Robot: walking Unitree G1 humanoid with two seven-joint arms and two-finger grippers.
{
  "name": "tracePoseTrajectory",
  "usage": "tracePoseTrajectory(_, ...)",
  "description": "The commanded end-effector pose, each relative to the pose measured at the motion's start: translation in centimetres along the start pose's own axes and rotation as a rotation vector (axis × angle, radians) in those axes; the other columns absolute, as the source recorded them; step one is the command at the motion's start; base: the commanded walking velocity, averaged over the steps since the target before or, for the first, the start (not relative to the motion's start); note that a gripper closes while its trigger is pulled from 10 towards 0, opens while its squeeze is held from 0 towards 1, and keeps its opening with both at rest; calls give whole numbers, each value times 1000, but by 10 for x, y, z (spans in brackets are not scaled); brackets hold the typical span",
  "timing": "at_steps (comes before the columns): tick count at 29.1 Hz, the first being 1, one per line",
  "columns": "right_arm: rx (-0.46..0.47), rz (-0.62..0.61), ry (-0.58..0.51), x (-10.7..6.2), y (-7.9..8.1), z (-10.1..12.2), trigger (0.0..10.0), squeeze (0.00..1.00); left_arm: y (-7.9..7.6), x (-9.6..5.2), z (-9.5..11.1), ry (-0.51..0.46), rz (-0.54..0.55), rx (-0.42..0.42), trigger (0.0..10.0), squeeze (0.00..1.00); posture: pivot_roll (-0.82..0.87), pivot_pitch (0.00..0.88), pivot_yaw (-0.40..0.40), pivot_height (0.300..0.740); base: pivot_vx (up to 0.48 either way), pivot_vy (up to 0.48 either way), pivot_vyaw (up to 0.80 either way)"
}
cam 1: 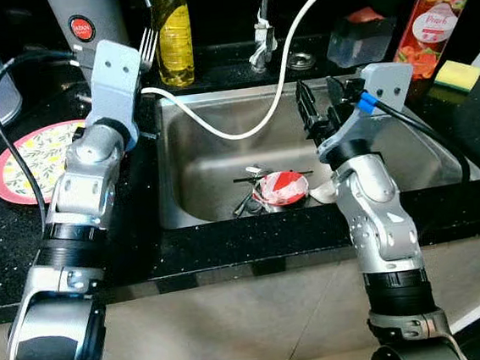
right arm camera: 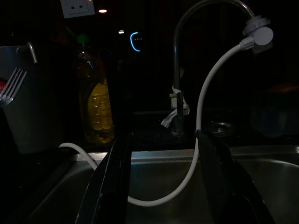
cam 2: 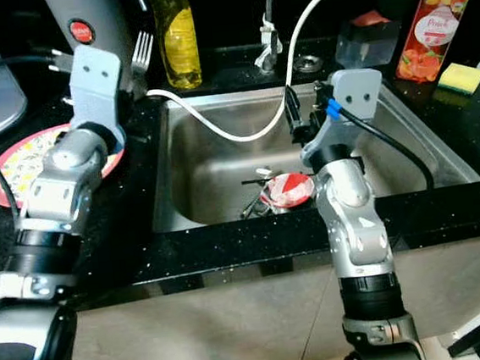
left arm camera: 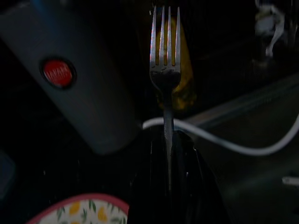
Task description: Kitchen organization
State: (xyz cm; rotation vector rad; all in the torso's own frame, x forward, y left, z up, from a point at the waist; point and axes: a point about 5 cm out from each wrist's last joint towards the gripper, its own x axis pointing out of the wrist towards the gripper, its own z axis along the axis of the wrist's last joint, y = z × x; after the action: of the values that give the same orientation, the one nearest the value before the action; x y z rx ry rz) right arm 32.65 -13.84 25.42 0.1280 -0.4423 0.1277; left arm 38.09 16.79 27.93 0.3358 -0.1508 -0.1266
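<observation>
Fork (left arm camera: 164,70) tines pointed up, its handle pinched tight in the left gripper (left arm camera: 170,154), over the counter left of the sink (cam 1: 443,165), near the flowered plate (cam 1: 25,158). It looked light, stiff, hard and slippery, so low on the handle was a good hold. The right gripper (right arm camera: 163,177) hung wide open and empty above the sink.

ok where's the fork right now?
The fork is held upright in the left gripper, left of the sink, with the yellow bottle just beyond it.
</observation>
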Motion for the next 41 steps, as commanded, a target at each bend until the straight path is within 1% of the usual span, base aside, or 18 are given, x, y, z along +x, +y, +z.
tracePoseTrajectory(1, 5, 6, -11, 0, 2, 4, 10000, 0, 5, 2, 4, -21, 22, 13, 10000, 0, 202, 42, -31, 740, 0, 0, 0)
tracePoseTrajectory(2, 7, 7, -6, -1, 2, 4, 10000, 0, 9, 4, 7, -49, 45, 11, 10000, 0, 200, 55, -36, 740, 0, 0, 0)
tracePoseTrajectory(9, 9, 13, 3, -3, 3, 4, 10000, 0, 12, 6, 7, -54, 54, 11, 10000, 0, 204, 80, -41, 740, 0, 0, 0)
tracePoseTrajectory(10, 12, 14, 5, -4, 4, 5, 10000, 0, 14, 8, 3, -34, 64, 26, 10000, 0, 208, 89, -42, 740, 0, 0, 0)
tracePoseTrajectory(13, 15, 15, 6, -4, 4, 5, 10000, 0, 16, 9, -2, -11, 73, 23, 10000, 0, 209, 91, -42, 740, 0, 0, 0)
tracePoseTrajectory(14, 17, 16, 6, -4, 5, 6, 10000, 0, 17, 10, -3, -4, 73, 16, 10000, 0, 215, 108, -41, 740, 0, 0, 0)
tracePoseTrajectory(19, 20, 18, 6, -4, 6, 7, 10000, 0, 16, 12, -5, 6, 59, 8, 10000, 0, 216, 114, -40, 740, 0, 0, 0)
tracePoseTrajectory(23, 22, 14, 3, -4, 6, 8, 10000, 0, 15, 18, -6, 20, 58, 10, 10000, 0, 212, 121, -36, 740, 0, 0, 0)
tracePoseTrajectory(24, 21, 12, 2, -3, 5, 9, 10000, 0, 12, 21, -4, 13, 45, 10, 10000, 0, 211, 123, -34, 740, 0, 0, 0)
tracePoseTrajectory(27, 21, 11, 1, -3, 5, 10, 10000, 0, 10, 23, -2, 10, 38, 11, 10000, 0, 208, 124, -33, 740, 0, 0, 0)
tracePoseTrajectory(29, 19, 8, -1, -3, 5, 11, 10000, 0, 5, 27, 2, -3, 16, 15, 10000, 0, 204, 124, -29, 740, 0, 0, 0)
tracePoseTrajectory(30, 19, 8, -1, -3, 5, 11, 10000, 0, 5, 27, 2, -3, 16, 15, 10000, 0, 204, 124, -29, 740, 0, 0, 0)
tracePoseTrajectory(32, 17, 5, -3, -3, 4, 12, 10000, 0, -2, 30, 10, -38, -11, 19, 10000, 0, 202, 124, -27, 740, 0, 0, 0)
tracePoseTrajectory(33, 16, 4, -3, -4, 4, 12, 10000, 0, -8, 31, 14, -65, -35, 22, 10000, 0, 200, 122, -26, 740, 0, 0, 0)
tracePoseTrajectory(36, 16, 2, -3, -4, 4, 13, 10000, 0, -22, 30, 23, -133, -92, 48, 10000, 0, 197, 119, -24, 740, 0, 0, 0)
tracePoseTrajectory(39, 16, 1, -3, -4, 4, 13, 10000, 0, -26, 29, 25, -156, -98, 60, 10000, 0, 197, 119, -24, 740, 0, 0, 0)
tracePoseTrajectory(41, 17, 2, -2, -4, 4, 13, 10000, 0, -24, 27, 23, -160, -87, 60, 10000, 0, 200, 117, -27, 740, 0, 0, 0)
